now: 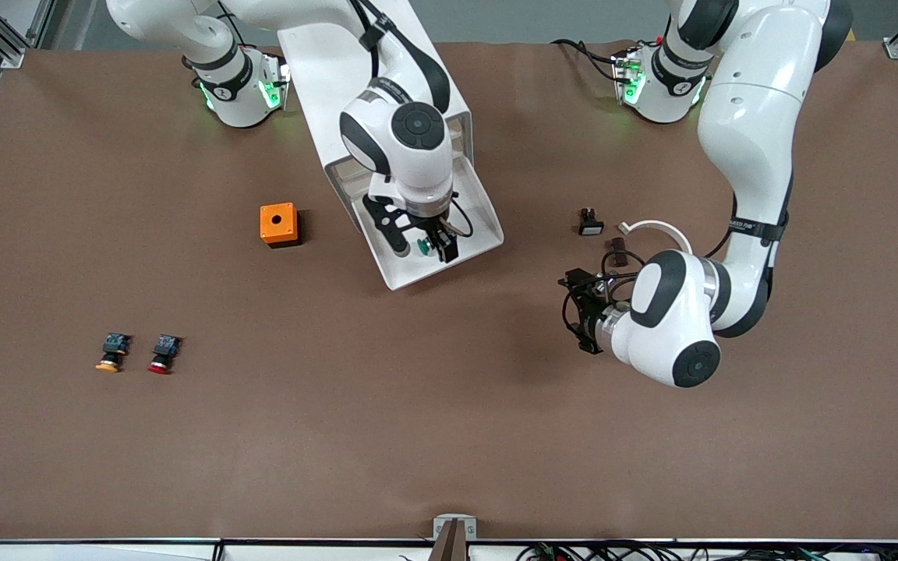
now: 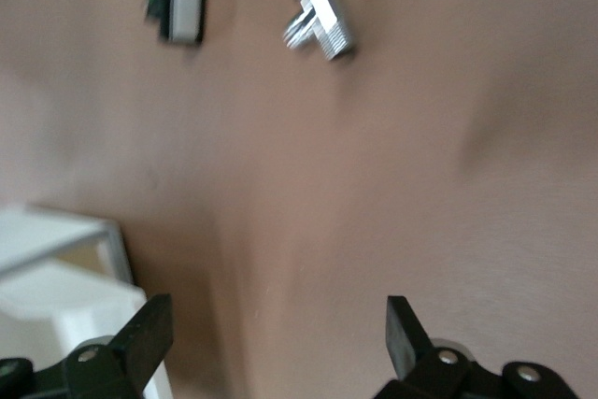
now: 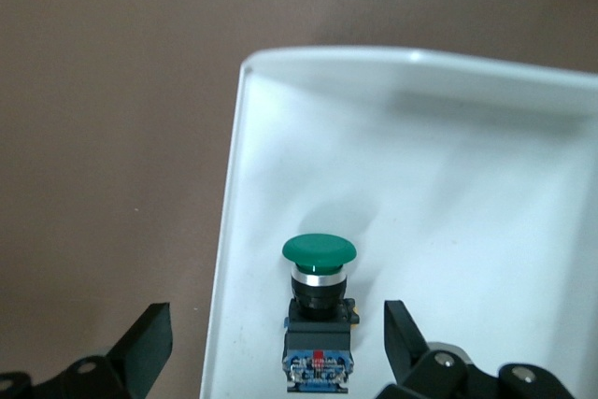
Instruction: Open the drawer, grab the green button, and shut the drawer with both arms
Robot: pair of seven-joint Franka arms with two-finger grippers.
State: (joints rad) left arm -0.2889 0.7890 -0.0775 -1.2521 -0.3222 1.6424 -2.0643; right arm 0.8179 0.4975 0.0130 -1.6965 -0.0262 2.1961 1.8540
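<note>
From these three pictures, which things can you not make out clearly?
- Cabinet, front view: the right arm covers most of it, so its other drawers are hidden.
- Green button, front view: the right pincer partly hides it.
- Two small parts, left wrist view: blurred, type unclear.
- Left pincer, front view: dark, fingers indistinct.

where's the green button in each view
Front view: green button lies in the open drawer, under the open right gripper.
Right wrist view: green button between the gripper's fingers, on the drawer's white floor.
Left wrist view: not in it; only a drawer corner shows.
Shared landmark: the white drawer.
</note>
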